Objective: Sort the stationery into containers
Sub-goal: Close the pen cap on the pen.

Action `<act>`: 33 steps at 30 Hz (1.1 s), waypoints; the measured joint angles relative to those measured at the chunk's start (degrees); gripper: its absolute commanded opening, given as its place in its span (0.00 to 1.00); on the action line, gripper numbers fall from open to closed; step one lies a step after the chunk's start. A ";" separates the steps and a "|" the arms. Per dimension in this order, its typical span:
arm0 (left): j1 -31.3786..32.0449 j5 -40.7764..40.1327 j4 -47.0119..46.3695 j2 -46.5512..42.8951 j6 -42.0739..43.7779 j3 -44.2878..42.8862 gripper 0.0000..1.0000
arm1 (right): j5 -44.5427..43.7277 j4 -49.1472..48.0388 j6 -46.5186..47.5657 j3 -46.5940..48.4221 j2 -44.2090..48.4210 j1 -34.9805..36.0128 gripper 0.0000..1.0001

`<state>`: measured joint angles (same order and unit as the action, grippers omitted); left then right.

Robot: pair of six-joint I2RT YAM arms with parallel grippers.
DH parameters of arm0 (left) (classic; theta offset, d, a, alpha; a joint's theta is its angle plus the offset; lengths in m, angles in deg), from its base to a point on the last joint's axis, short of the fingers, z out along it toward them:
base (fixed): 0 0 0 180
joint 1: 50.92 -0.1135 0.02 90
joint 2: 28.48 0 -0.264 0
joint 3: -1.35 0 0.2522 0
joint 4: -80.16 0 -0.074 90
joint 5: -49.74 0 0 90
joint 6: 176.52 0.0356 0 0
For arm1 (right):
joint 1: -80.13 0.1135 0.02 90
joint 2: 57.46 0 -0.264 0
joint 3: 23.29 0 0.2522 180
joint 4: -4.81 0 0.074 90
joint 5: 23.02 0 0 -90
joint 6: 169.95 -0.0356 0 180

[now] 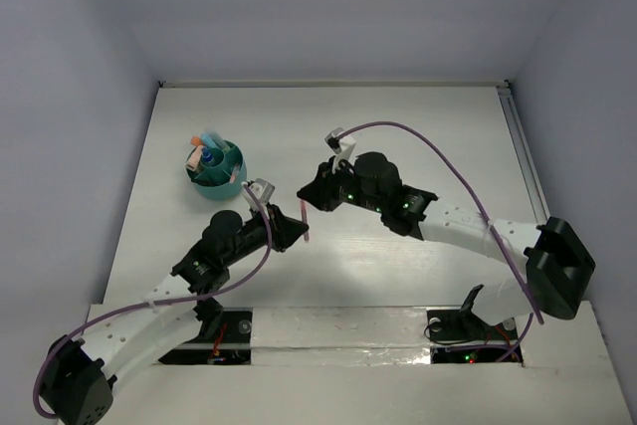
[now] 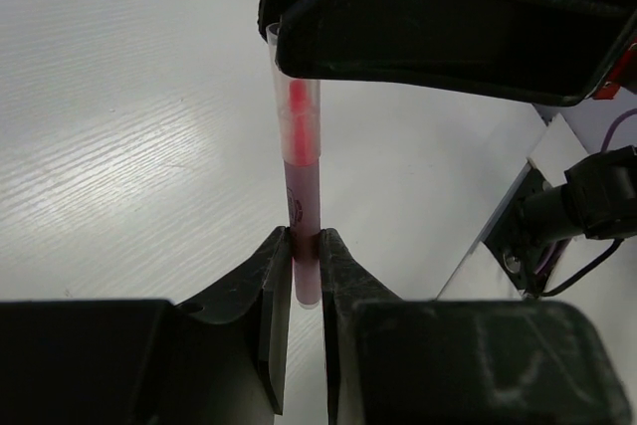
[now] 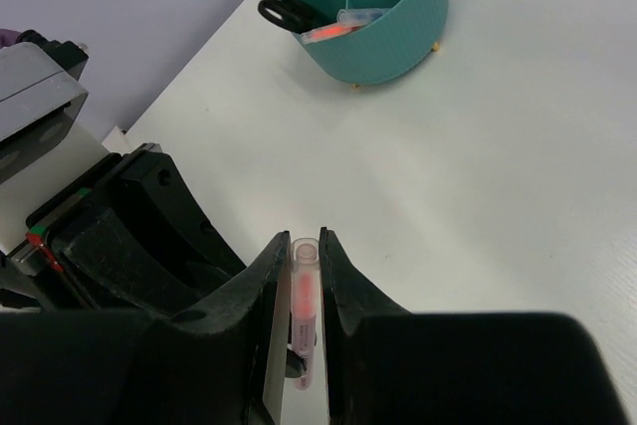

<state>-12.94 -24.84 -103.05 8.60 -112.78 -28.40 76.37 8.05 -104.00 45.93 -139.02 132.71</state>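
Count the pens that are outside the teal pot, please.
1: the pink pen, held by the left gripper at one end and by the right gripper at the capped end. More could be hidden under the arms.

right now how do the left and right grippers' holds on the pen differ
The left gripper clamps the dark barrel end of the pink pen; the right gripper clamps its clear-capped end. The left gripper comes from lower left, the right gripper from the right. Both are shut on it.
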 measured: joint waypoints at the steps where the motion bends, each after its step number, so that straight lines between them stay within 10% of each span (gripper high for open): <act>1: -0.13 0.31 -0.44 0.17 -0.20 0.00 0.00 | -0.22 0.00 -0.15 0.00 0.11 0.00 0.11; 16: -1.36 -0.63 -11.17 0.33 -1.18 0.26 0.00 | -2.82 4.59 -1.20 0.96 0.66 0.68 0.49; 33: -1.36 -0.37 -17.09 2.99 -1.51 0.28 0.00 | -3.39 5.81 -0.72 1.84 2.08 -0.07 0.48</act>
<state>-14.30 -25.21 -120.15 11.59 -114.29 -28.11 72.98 13.86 -104.72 47.77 -136.95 132.64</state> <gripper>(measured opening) 0.098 0.484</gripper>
